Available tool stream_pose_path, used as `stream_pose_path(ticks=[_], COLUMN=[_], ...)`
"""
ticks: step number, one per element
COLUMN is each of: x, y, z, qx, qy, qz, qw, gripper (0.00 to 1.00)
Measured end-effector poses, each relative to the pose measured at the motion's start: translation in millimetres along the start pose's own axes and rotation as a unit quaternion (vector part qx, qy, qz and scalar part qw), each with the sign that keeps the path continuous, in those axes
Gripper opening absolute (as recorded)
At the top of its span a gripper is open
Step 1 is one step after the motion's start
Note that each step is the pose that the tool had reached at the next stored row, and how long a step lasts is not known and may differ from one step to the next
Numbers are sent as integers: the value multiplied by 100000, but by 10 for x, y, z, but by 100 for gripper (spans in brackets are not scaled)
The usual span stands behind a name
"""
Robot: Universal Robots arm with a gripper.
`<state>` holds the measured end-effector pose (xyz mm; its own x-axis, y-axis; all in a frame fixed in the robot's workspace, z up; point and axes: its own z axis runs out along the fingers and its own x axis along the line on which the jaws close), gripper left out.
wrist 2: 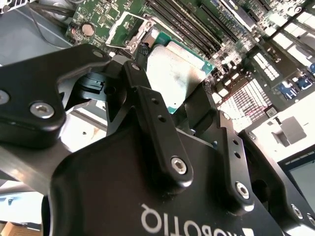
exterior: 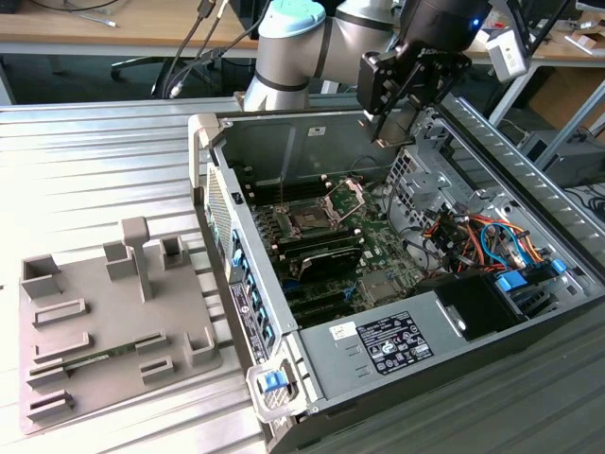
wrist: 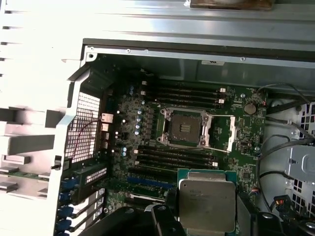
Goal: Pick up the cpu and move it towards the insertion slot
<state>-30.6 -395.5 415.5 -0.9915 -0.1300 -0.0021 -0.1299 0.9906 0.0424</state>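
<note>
Got the cpu point(wrist: 206, 204) clamped edge-on in my end effector point(wrist 2: 170, 101), fingers closed against opposite sides of it, pale metal lid facing the camera in both wrist views. So the pick-up part is done as far as I can tell, and I'm in the carry phase now.

In the exterior view I'm hanging up above the open computer case point(exterior: 397, 284), over its far side, well clear of the motherboard point(wrist: 147, 142). The insertion slot point(wrist: 186, 129) sits down in the middle of the board between the rows of memory slots point(wrist: 182, 93), with its hinged plate point(wrist: 231, 133) flipped open off to one side, so the socket looks uncovered and ready. The chip isn't over it yet, it reads as offset from the socket in the first wrist view.

What's left, I reckon: shift across until the chip is squared up above the socket, then come down slow and flat. The open plate and its wire lever are right beside the socket, so that's the bit I'd watch. The grey tray point(exterior: 113, 322) sits outside on the surface point(exterior: 95, 161).
</note>
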Motion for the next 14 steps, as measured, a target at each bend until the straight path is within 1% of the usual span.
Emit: stream_pose_path(ticks=[5, 8, 10, 14], x=[-9, -19, -22, -35], y=[51, 101, 121, 195], z=[2, 4, 5, 8], qx=[0, 2, -2, -1], qy=[1, 3, 1, 2], qz=[0, -1, -1, -2], qw=[100000, 100000, 100000, 100000], gripper=[55, 55, 55, 55])
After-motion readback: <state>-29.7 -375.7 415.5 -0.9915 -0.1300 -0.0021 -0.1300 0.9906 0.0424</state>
